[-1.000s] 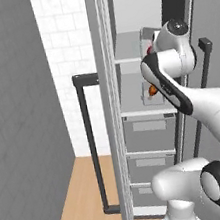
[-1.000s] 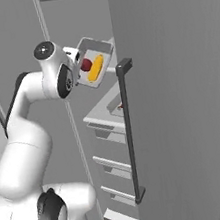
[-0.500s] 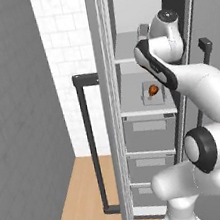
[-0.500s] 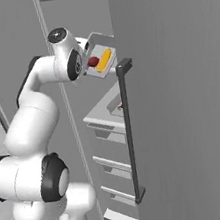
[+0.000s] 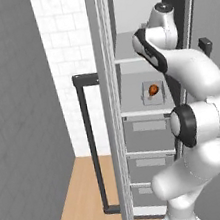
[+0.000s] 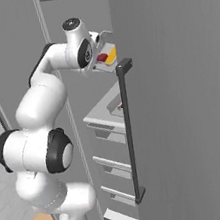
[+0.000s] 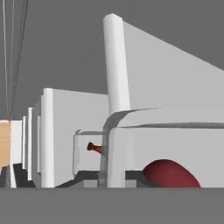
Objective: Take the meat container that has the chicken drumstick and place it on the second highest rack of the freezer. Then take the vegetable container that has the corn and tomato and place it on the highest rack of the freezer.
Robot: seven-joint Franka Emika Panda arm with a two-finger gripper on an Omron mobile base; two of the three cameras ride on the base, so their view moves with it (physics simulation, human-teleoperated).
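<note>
My gripper [image 6: 96,58] is shut on the rim of the vegetable container [image 6: 108,61], which holds the dark-red tomato [image 6: 102,57] and the yellow corn [image 6: 112,55]. It is held inside the open freezer [image 6: 176,70] at the level of the highest rack [image 5: 128,58]; whether it rests on that rack I cannot tell. The tomato [image 7: 168,175] looms close in the hand view. On the second highest rack [image 5: 141,111] sits the meat container [image 5: 153,93] with the chicken drumstick [image 5: 153,89], which the hand view also catches as the drumstick [image 7: 94,148] below.
The freezer door [image 5: 112,106] stands open edge-on to the left, its dark bar handle [image 5: 91,145] in front of the tiled wall. A second dark handle [image 6: 129,129] runs down the right panel. Grey drawers [image 5: 146,131] fill the space under the racks.
The arm has stretched upward and carried the vegetable container deeper into the freezer, up to the top shelf level. The meat container has stayed put.
</note>
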